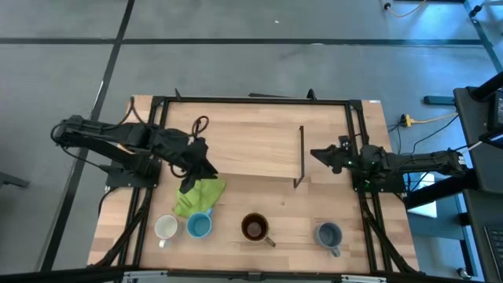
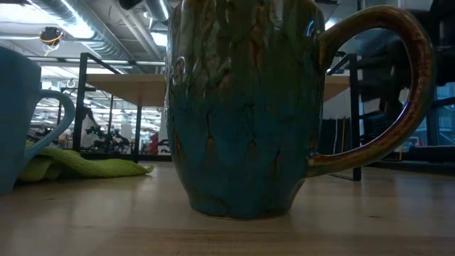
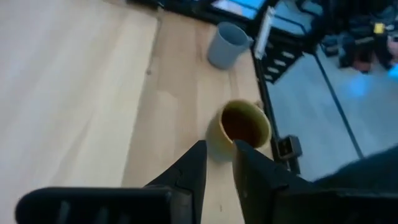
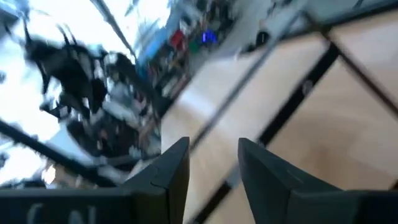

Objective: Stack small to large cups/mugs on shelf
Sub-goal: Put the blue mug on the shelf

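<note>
Four mugs stand upright in a row on the tabletop near its front edge: white (image 1: 165, 228), light blue (image 1: 199, 226), brown with a dark inside (image 1: 254, 227) and grey-blue (image 1: 328, 234). The shelf (image 1: 251, 141), a light-wood board with black wire ends, stands behind them. My left gripper (image 1: 206, 167) hovers over the shelf's near edge, above the green cloth (image 1: 198, 196), with its fingers a little apart and empty. Its wrist view shows the brown mug (image 3: 242, 127) and the grey-blue mug (image 3: 227, 45) ahead. My right gripper (image 1: 317, 154) is open and empty, just right of the shelf's right end.
The crumpled green cloth lies on the table just behind the white and light blue mugs and also shows in the low view (image 2: 78, 167). A black wire upright (image 1: 301, 157) marks the shelf's right end. A black cable loop (image 1: 200, 124) sticks out from my left arm. A black frame rims the table.
</note>
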Controlling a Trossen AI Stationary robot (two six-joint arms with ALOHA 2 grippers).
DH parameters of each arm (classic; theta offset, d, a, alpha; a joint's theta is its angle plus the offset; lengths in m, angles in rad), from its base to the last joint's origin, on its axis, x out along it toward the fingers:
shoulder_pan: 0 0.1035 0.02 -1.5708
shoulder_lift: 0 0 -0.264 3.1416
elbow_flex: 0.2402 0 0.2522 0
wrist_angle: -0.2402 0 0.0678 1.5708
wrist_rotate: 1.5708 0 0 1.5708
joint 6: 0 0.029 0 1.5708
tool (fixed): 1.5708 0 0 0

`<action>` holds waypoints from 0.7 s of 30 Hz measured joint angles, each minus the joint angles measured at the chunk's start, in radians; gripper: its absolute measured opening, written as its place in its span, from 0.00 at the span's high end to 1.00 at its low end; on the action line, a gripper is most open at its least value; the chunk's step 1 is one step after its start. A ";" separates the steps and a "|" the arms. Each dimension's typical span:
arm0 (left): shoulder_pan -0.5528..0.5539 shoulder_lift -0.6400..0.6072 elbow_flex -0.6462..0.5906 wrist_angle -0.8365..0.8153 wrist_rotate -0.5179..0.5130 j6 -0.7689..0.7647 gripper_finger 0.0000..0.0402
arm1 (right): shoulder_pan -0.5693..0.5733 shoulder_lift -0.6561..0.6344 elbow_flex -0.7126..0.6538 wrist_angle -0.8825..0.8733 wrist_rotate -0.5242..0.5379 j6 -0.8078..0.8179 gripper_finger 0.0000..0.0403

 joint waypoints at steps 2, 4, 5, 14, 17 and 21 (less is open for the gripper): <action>-0.016 -0.017 0.000 0.005 -0.051 -0.020 0.82 | 0.000 0.000 0.000 0.045 0.048 0.020 0.66; -0.025 -0.025 0.000 0.006 -0.079 -0.031 0.82 | 0.000 0.000 0.000 0.078 0.104 -0.011 0.66; -0.028 -0.026 0.000 0.005 -0.087 -0.039 0.82 | 0.000 0.000 0.000 0.090 0.132 -0.047 0.66; -0.030 -0.021 0.001 -0.007 -0.112 -0.056 0.82 | -0.001 -0.003 0.000 0.140 0.226 -0.266 0.66; -0.030 -0.014 0.002 -0.112 -0.110 -0.066 0.82 | -0.001 -0.003 0.000 0.131 0.226 -0.264 0.66; -0.053 0.040 0.000 -0.177 -0.019 -0.111 0.82 | -0.001 -0.002 0.000 0.127 0.226 -0.267 0.66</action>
